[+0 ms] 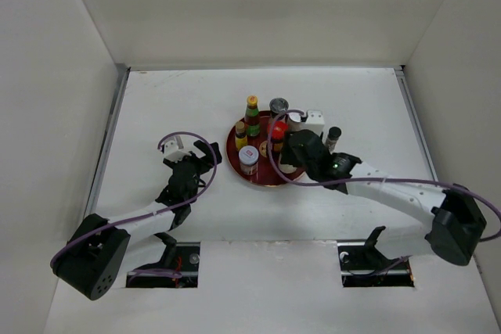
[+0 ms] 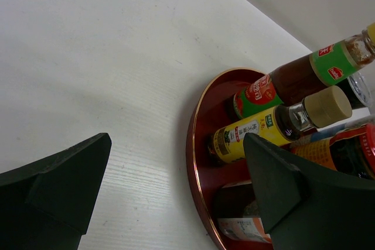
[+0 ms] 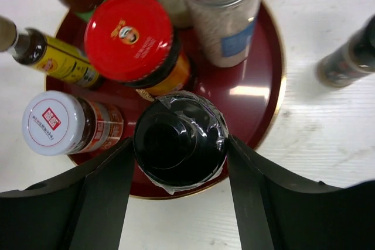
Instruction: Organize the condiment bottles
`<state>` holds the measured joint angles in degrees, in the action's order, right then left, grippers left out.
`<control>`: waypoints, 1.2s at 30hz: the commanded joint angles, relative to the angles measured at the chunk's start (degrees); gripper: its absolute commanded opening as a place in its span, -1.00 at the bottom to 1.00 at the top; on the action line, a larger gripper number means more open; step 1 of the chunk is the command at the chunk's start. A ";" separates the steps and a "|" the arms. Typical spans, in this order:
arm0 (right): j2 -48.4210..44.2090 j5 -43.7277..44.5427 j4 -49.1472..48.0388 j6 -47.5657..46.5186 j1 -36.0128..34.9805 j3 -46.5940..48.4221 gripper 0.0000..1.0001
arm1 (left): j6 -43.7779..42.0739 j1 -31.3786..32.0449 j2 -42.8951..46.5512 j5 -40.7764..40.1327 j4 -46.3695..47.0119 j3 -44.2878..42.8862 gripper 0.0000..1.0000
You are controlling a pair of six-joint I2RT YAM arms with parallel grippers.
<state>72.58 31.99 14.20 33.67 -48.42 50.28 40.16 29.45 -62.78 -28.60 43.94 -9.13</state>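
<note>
A round dark red tray (image 1: 264, 182) holds several condiment bottles: a green-labelled sauce bottle (image 1: 252, 111), a yellow-labelled bottle (image 1: 241, 137), a white-lidded jar (image 1: 248, 159), a red-lidded jar (image 1: 279, 129) and a silver-lidded jar (image 1: 279, 106). My right gripper (image 3: 180, 140) is shut on a black-capped bottle (image 3: 180, 130), upright over the tray's near rim (image 3: 261, 106). My left gripper (image 2: 176, 144) is open and empty, low over the table just left of the tray's rim (image 2: 196, 144), facing the yellow-labelled bottle (image 2: 258, 133).
A slim dark bottle (image 1: 333, 138) stands on the table right of the tray; it also shows in the right wrist view (image 3: 345, 57). A white camera housing sits on my right wrist. White walls close in the table.
</note>
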 commanded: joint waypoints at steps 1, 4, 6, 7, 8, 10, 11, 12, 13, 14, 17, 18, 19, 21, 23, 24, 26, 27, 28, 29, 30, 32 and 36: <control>3.26 -0.26 -7.25 1.31 -1.80 4.91 0.11 | 0.44 -0.41 0.56 0.47 2.37 0.25 1.00; 7.30 -0.96 -7.95 1.57 -3.82 6.05 0.15 | 0.44 -0.41 0.73 0.47 2.37 0.25 1.00; 9.15 -1.58 -8.04 1.75 -4.70 6.49 0.20 | 0.44 -0.41 0.73 0.47 2.37 0.25 1.00; 9.51 -1.58 -8.04 1.92 -5.05 6.58 0.27 | 0.44 -0.41 0.73 0.47 2.37 0.25 1.00; 9.60 -1.58 -8.04 1.93 -5.14 6.67 0.39 | 0.44 -0.41 0.73 0.47 2.37 0.25 1.00; 8.12 -1.14 -7.78 1.66 -5.23 6.58 0.66 | 0.44 -0.41 0.73 0.65 2.37 0.25 1.00; 6.63 -0.96 -7.61 1.40 -5.23 6.24 0.74 | 0.44 -0.41 0.73 0.74 2.37 0.25 1.00; 5.22 -0.96 -7.43 1.22 -5.23 5.88 0.78 | 0.44 -0.41 0.56 0.83 2.46 0.25 1.00; 3.21 -0.79 -7.08 0.79 -4.88 5.27 0.81 | 0.44 -0.41 0.56 0.83 2.46 0.25 1.00; 0.84 -0.26 -6.73 0.52 -4.18 4.31 0.82 | 0.44 -0.41 0.47 0.83 2.46 0.25 1.00; -6.37 1.50 -5.85 -0.01 0.64 0.27 0.83 | 0.53 -0.41 0.56 0.83 2.46 0.25 1.00; -8.66 1.59 -5.50 -0.01 3.01 -1.14 0.84 | 0.53 -0.41 0.56 0.83 2.46 0.25 1.00; -10.07 1.59 -5.41 -0.01 5.03 -2.28 0.84 | 0.53 -0.41 0.56 0.83 2.46 0.25 1.00; -12.19 1.59 -4.80 -0.27 11.53 -4.40 0.85 | 0.53 -0.41 0.38 0.83 2.64 0.25 1.00; -12.28 1.50 -4.53 -1.15 17.86 -5.63 0.87 | 0.53 -0.41 0.12 0.83 2.64 0.25 1.00; -11.67 1.06 -5.05 -1.93 20.93 -5.89 0.88 | 0.53 -0.41 0.03 0.83 2.64 0.16 1.00; -9.05 -1.47 -6.45 -3.60 25.51 -5.64 0.90 | 0.53 -0.41 -0.06 0.83 2.73 0.16 1.00; -7.46 -3.49 -7.51 -4.48 27.10 -5.20 0.90 | 0.53 -0.41 -0.14 0.83 2.73 0.16 1.00; -5.88 -5.60 -8.73 -5.19 27.90 -4.76 0.89 | 0.53 -0.41 -0.15 0.83 2.73 0.07 1.00; -4.30 -7.36 -9.79 -5.89 28.51 -4.23 0.88 | 0.53 -0.41 -0.23 0.83 2.73 0.07 1.00; -2.63 -8.68 -10.32 -6.33 29.04 -3.53 0.88 | 0.53 -0.41 -0.32 0.83 2.73 0.07 1.00; 0.71 -9.84 -10.94 -7.12 29.31 -2.30 0.87 | 0.53 -0.41 -0.32 0.83 2.73 0.07 1.00; 5.46 -9.49 -11.91 -7.30 30.18 -1.24 0.72 | 0.53 -0.41 -0.32 0.83 2.73 0.07 1.00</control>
<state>76.90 24.27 6.85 27.86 -19.11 46.00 40.34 29.28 -62.81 -28.18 43.94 -9.13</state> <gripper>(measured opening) 0.870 0.997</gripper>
